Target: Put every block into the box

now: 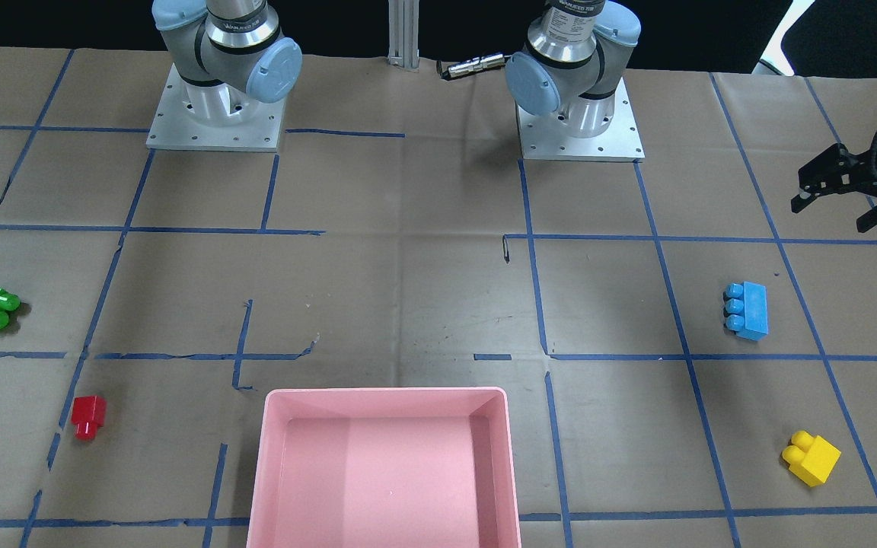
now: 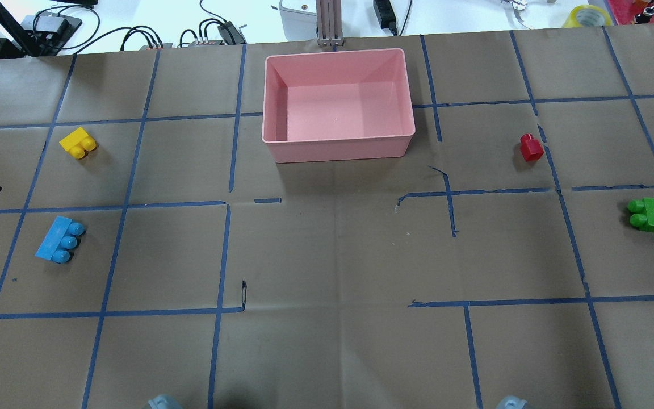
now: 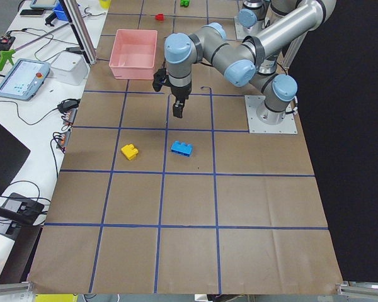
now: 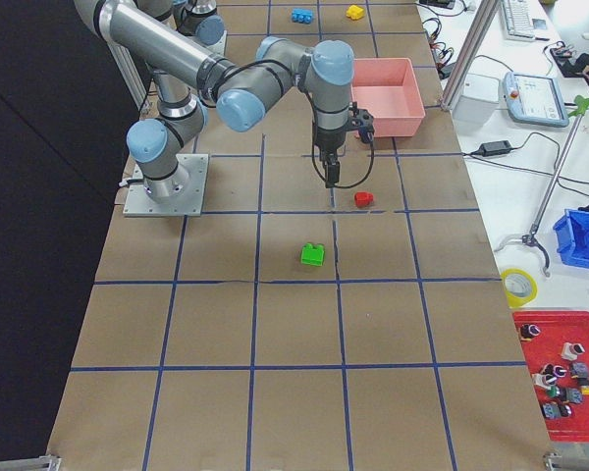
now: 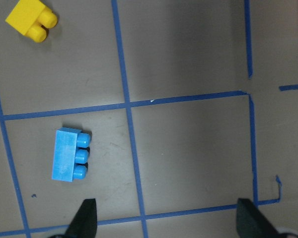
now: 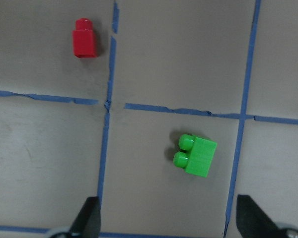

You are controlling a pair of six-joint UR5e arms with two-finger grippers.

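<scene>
1. none of the four bricks is in the pink box [image 2: 338, 149], which sits empty at the middle of the table's [image 2: 327, 255] far edge from the robot.
2. the blue three-stud brick [image 2: 59, 243] and yellow two-stud brick [image 2: 78, 142] lie on the robot's left, the red one-stud brick [image 2: 531, 147] and green two-stud brick [image 2: 649, 214] on its right, all well apart from the box.
3. each brick rests on its side with its studs pointing sideways. a finger closing on the rounded studs would likely make the brick twist or pop out.
4. the left gripper [image 5: 169, 218] hangs above the paper with its jaws wide and empty. the blue brick lies off its centre line, so a straight descent would probably miss or nudge it.
5. the right gripper [image 6: 170, 218] is likewise spread wide and empty. the green brick sits skewed to its fingers, and the tiny red brick offers little to grasp.
6. carried too low, a brick could clip the box wall, and both arms heading there together could crowd each other.
</scene>
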